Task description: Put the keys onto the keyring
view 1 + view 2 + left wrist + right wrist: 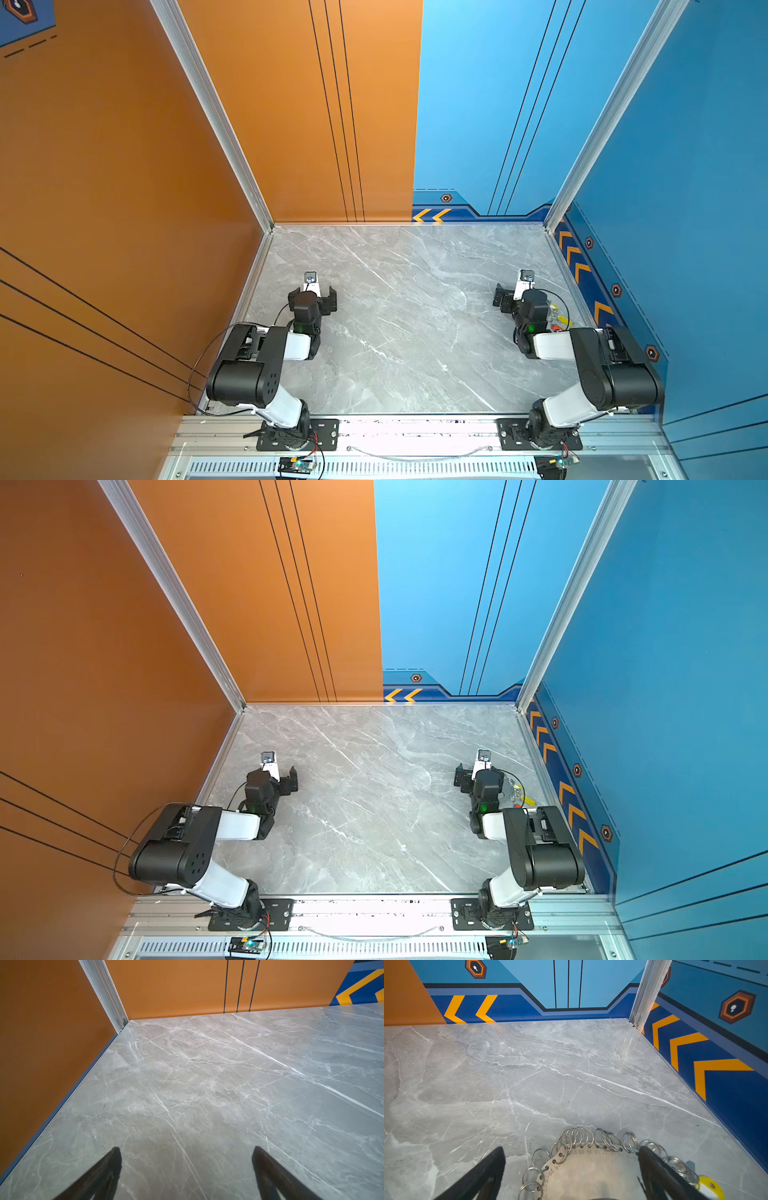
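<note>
Well, both top views: left end effector (313,297) at 9 o'clock of table (407,365), fingers spread wide, holding nothing. At 3 o'clock, right end effector (524,298), fingers likewise apart, empty. Just beside it, toward blue wall (685,208), keys (559,321) lie on table, yellow and red tags showing.

Left wrist view: left end effector (186,1149) parted over marble.

Right wrist view: right end effector (571,1148) parted over keyring disc (591,1169), silver rings (577,1136) round rim; yellow key tag (711,1187) just outside one finger.
</note>
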{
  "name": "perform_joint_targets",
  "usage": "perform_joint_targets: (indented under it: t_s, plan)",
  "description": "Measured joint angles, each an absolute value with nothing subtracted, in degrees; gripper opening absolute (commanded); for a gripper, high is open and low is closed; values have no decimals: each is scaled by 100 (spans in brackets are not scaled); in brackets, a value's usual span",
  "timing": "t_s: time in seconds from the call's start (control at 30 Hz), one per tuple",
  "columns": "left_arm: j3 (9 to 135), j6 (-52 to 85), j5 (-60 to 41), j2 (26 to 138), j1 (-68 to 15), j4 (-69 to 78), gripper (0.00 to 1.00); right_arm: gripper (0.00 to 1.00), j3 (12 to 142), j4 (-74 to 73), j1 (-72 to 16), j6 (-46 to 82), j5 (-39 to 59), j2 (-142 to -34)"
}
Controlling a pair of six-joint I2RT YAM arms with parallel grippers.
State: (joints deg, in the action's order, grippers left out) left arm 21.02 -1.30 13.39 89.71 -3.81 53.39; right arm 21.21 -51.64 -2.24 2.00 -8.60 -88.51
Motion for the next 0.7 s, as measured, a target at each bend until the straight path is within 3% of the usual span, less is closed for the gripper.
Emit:
perform_joint_targets:
  t_s: [0.7]
  plan:
    - [2102, -102, 1251, 8971, -257, 5339, 98, 100, 2121, -5164, -224, 200, -858, -8851]
